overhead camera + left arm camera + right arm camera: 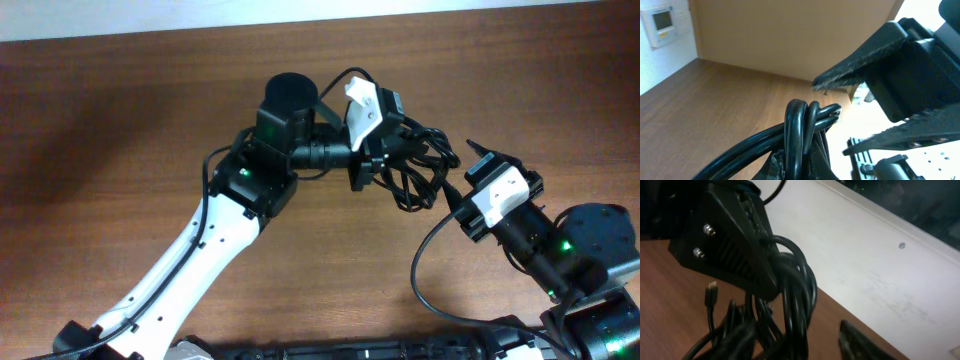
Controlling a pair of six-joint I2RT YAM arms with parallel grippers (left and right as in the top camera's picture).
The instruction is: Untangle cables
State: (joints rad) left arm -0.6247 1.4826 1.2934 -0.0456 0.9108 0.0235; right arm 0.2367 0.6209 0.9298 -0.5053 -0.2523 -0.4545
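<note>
The cables (418,178) are glossy black against a table (120,120) of warm reddish-brown wood with a fine streaked grain. The left gripper (392,165) and the right gripper (460,172) are matt black with white housings, the left arm (200,250) is white with black joints, and small green lights (565,245) glow on both arms. Beyond the table, a board (790,35) is plain tan and a wall panel (660,25) is white with a dark grey screen.

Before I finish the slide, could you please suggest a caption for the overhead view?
Black cables bunched at the left claw, the right claw close beside them, over a wooden table.
</note>
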